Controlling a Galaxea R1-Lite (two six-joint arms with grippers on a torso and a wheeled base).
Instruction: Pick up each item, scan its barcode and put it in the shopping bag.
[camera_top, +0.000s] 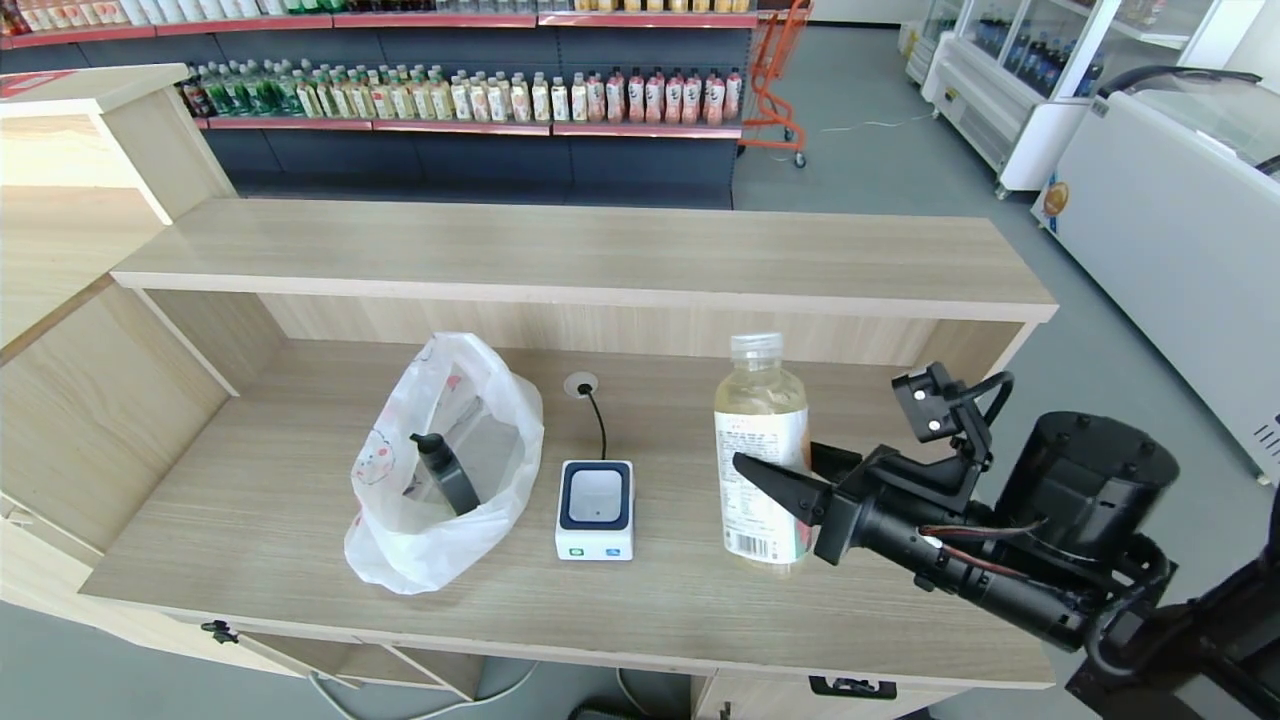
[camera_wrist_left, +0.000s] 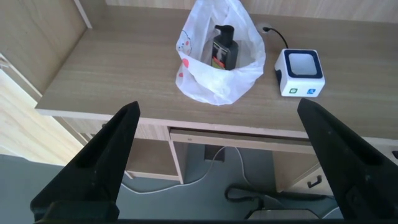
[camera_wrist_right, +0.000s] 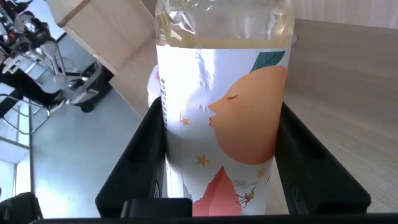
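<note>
A white square barcode scanner (camera_top: 595, 495) with a dark glass top sits near the middle of a pale wooden shop counter (camera_top: 250, 520). A thin black cable (camera_top: 600, 425) runs from the scanner's back to a round hole in the counter behind it.

To the right of the scanner, near it but not touching, a clear plastic bottle (camera_top: 760, 420) of pale yellow drink is held upright in the air, well above the counter. It has a clear cap and a white label. The black right gripper (camera_top: 775, 470) comes in from the side away from the scanner and clamps the bottle at label height. In the right wrist view one finger presses on each side of the label.

To the left of the scanner, just beside it, a thin white plastic shopping bag (camera_top: 380, 470) stands with its mouth open. A black pump bottle (camera_top: 445, 475) leans inside it.

The left gripper (camera_wrist_left: 217, 106) hangs out beyond the counter's front edge, on the bag's side of the scanner, its two black fingers spread wide and holding nothing.
</note>
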